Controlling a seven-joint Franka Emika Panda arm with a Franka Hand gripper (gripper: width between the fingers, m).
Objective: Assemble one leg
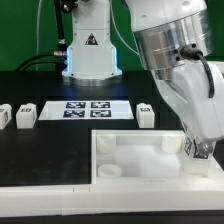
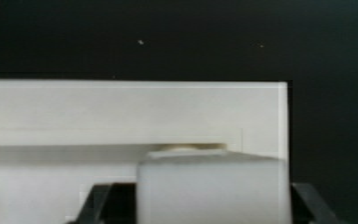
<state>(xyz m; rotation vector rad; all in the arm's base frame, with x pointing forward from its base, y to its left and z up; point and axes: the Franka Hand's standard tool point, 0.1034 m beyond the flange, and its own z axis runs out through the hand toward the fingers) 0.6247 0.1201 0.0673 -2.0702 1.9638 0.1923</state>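
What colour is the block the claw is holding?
White, as far as shows: the leg sits between the claw fingers, clearest in the wrist view.

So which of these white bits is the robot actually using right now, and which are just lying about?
In use:
- the leg between the gripper fingers
- the large white tray piece it stands in

Lying about:
- three loose legs on the black table
- the marker board, fixed in place

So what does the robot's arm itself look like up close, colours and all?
The arm is glossy white, built of rounded segments with bright silver joints. A black cable loops beside its lower part. The tool looks dark. Behind stands a white base bearing a black triangle warning sign and glowing blue underneath.
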